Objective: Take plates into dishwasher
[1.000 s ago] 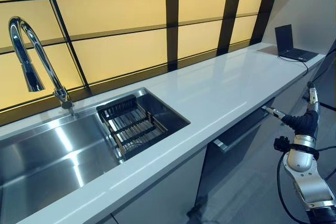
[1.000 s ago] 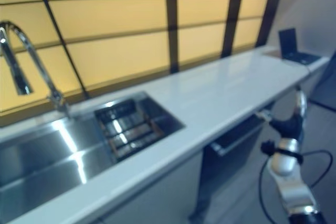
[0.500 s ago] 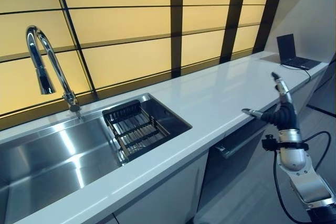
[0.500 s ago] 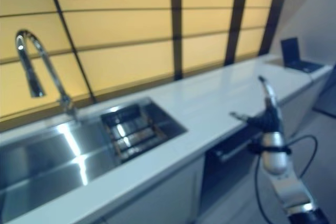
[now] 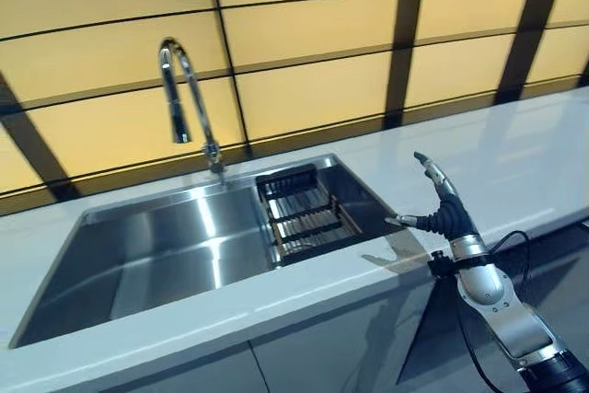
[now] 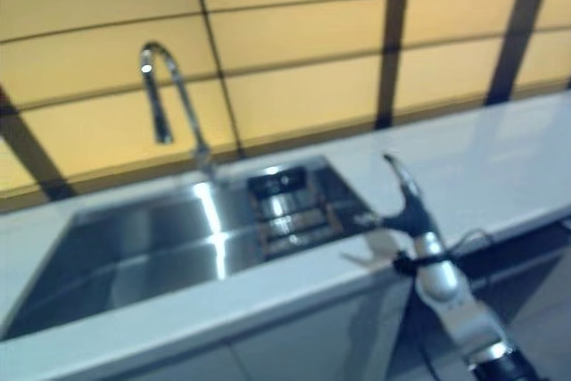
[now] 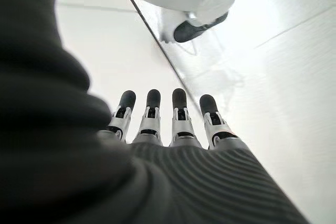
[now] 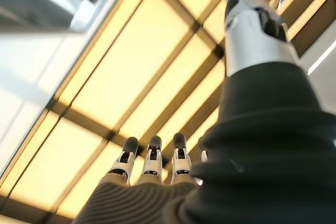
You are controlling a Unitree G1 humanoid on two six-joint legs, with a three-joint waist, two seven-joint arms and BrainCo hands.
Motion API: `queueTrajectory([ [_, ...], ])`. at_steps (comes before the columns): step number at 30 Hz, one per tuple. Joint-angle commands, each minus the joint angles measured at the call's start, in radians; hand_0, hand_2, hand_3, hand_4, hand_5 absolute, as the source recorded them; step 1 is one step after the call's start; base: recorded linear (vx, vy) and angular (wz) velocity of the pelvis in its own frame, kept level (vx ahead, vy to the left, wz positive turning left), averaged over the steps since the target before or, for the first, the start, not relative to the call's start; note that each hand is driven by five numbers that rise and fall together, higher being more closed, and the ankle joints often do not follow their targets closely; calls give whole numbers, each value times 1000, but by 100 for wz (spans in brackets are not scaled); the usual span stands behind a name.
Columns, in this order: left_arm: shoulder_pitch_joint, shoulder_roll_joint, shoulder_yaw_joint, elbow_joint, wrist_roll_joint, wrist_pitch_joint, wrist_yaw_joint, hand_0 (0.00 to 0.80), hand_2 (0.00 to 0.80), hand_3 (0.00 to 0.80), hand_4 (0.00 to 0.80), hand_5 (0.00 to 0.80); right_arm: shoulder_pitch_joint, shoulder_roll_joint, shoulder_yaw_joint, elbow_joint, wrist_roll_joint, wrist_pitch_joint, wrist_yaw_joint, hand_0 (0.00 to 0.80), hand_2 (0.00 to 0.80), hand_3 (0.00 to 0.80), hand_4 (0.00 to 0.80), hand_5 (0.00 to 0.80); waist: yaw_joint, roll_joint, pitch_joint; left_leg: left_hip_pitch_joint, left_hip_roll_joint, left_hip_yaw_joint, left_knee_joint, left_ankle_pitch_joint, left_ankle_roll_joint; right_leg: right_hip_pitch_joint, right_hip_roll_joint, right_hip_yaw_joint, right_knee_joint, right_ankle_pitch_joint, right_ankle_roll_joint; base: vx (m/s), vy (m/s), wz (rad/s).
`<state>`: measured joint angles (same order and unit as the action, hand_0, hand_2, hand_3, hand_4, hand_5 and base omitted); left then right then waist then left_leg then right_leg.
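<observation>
The head views take in the whole scene: a long white table (image 5: 515, 149), a steel sink (image 5: 156, 255) sunk into it, a curved tap (image 5: 184, 89) behind the basin, and glowing yellow wall panels (image 5: 304, 89) crossed by dark bars. These views show the right robot hand (image 5: 440, 209), raised just off the table's front edge, right of the sink, fingers straight and thumb spread out to the side, wide open, holding nothing and touching nothing.

Its own wrist view shows what the head views do not: the fingers (image 8: 152, 163) in a straight row, pointing up at the yellow panels, with the thumb standing apart and the tap's tip just showing past it.

The left robot hand (image 7: 173, 145) appears only in the left wrist view, nowhere in the head views. Its fingers run straight over a pale, glossy floor, empty and relaxed.

Now the containers. The sink's right compartment holds a dark slatted rack (image 5: 304, 213), and the rack's slots look bare; the wide left basin shows only bright reflections. No plate can be made out in any view, neither in the rack, nor on the table, nor in either robot hand. Below the table at far right sits a dark cabinet front (image 5: 552, 255); whether that is the dishwasher, I cannot tell.
</observation>
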<state>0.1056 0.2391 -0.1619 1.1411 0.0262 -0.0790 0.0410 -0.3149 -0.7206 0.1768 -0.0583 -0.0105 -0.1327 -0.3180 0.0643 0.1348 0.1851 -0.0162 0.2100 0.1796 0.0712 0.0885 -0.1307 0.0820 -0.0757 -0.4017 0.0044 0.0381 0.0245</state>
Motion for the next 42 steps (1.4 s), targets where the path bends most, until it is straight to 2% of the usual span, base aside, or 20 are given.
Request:
queueTrajectory([
  [1,-20,51,47,-2,12,-46,19,0,0,0,0,0,-137,43,7,11,-16,-43,-33,0,0,0,0,0,40,-148,-20,43,-59,19,208,-53,-19,73,-22,-59,-53,-80,-13,-202,133,18],
  [6,-9,37,54,11,16,-90,10,0,0,0,0,0,-132,48,12,22,-7,-15,-49,0,0,0,0,0,42,-145,-43,88,-86,-6,231,-93,-20,48,-32,-82,-76,-42,2,-257,268,39],
  [8,-8,29,47,-4,11,-103,5,0,0,0,0,0,-126,56,7,39,12,-6,-61,0,0,0,0,0,39,-144,-51,116,-108,-15,204,-141,-6,21,-48,-81,-78,-12,26,-282,392,37],
  [9,-10,27,40,-22,13,-102,2,0,0,0,0,0,-119,69,-2,60,11,-11,-76,0,0,0,0,0,35,-141,-52,131,-112,-2,171,-165,4,4,-60,-85,-79,13,47,-225,317,36],
  [10,-12,27,37,-28,14,-99,1,0,0,0,0,0,-117,72,-4,63,11,-11,-82,0,0,0,0,0,33,-142,-51,141,-116,1,154,-179,10,0,-65,-86,-80,23,56,-262,362,41],
  [11,-16,28,31,-39,18,-91,0,0,0,0,0,0,-112,79,-11,69,12,-13,-93,0,0,0,0,0,28,-143,-51,165,-129,16,105,-220,26,-17,-79,-90,-79,47,77,-310,425,39],
  [12,-31,38,16,-48,22,-67,0,0,0,0,0,0,-103,92,-28,80,22,-8,-105,0,0,0,0,0,13,-142,-50,200,-155,39,13,-253,49,-59,-103,-98,-77,101,127,-384,522,54],
  [13,-41,45,7,-45,22,-52,-1,0,0,0,0,0,-99,99,-36,85,23,-4,-116,0,0,0,0,0,5,-141,-48,211,-170,42,-21,-254,59,-81,-114,-104,-78,132,150,-391,515,42],
  [16,-63,60,-6,-29,25,-33,6,0,0,0,0,0,-88,115,-58,88,23,10,-119,0,0,0,0,0,-7,-145,-35,214,-210,26,-54,-259,81,-131,-139,-113,-73,201,180,-246,311,9],
  [17,-70,67,-6,-20,23,-26,12,0,0,0,0,0,-80,118,-71,85,19,18,-123,0,0,0,0,0,-13,-148,-30,215,-224,16,-61,-261,91,-155,-150,-103,-63,225,188,-277,354,8],
  [18,-75,71,-3,-9,17,-18,19,0,0,0,0,0,-66,121,-86,79,21,24,-123,0,0,0,0,0,-21,-148,-25,215,-230,5,-67,-256,98,-177,-155,-80,-41,231,188,-231,306,10],
  [19,-78,75,4,4,12,-15,22,0,0,0,0,0,-47,119,-103,72,32,26,-122,0,0,0,0,0,-33,-146,-21,217,-232,-12,-77,-248,104,-198,-150,-37,-25,228,184,-256,242,5],
  [20,-83,80,8,16,10,-5,21,0,0,0,0,0,-23,113,-123,66,44,29,-127,0,0,0,0,0,-52,-155,-16,204,-245,-30,-87,-220,116,-227,-157,9,-6,232,165,-229,199,6],
  [21,-85,87,13,30,18,4,16,0,0,0,0,0,4,102,-149,65,59,28,-134,0,0,0,0,0,-70,-153,-19,198,-243,-55,-99,-209,126,-239,-143,78,20,216,156,-214,164,20],
  [24,-83,108,13,85,45,8,4,0,0,0,0,0,75,93,-233,100,89,8,-191,0,0,0,0,0,-104,-149,-38,173,-245,-109,-127,-182,156,-219,-114,242,109,166,131,-146,126,47],
  [27,-79,114,22,100,29,9,4,0,0,0,0,0,147,111,-313,130,128,15,-283,0,0,0,0,0,-113,-150,-62,155,-243,-125,-144,-174,168,-174,-105,300,118,124,123,-96,14,43],
  [32,-68,108,24,101,23,4,4,0,0,0,0,0,222,158,-431,231,229,-7,-401,0,0,0,0,0,-108,-161,-87,144,-233,-117,-153,-176,175,-93,-89,311,70,59,122,-56,-88,5],
  [34,-68,104,24,99,13,-3,10,0,0,0,0,0,243,169,-465,262,203,-11,-445,0,0,0,0,0,-110,-162,-96,144,-226,-102,-157,-175,172,-63,-70,306,30,18,123,-61,-144,-15],
  [38,-80,99,25,76,-12,3,15,0,0,0,0,0,267,180,-481,321,179,8,-520,0,0,0,0,0,-110,-169,-104,143,-220,-85,-154,-178,165,-41,-48,305,-24,0,125,-54,-188,-16],
  [42,-105,86,17,31,-49,18,29,0,0,0,0,0,291,196,-451,509,203,33,-525,0,0,0,0,0,-114,-175,-111,143,-206,-65,-155,-172,141,-24,-21,312,-80,9,113,-49,-205,-11],
])
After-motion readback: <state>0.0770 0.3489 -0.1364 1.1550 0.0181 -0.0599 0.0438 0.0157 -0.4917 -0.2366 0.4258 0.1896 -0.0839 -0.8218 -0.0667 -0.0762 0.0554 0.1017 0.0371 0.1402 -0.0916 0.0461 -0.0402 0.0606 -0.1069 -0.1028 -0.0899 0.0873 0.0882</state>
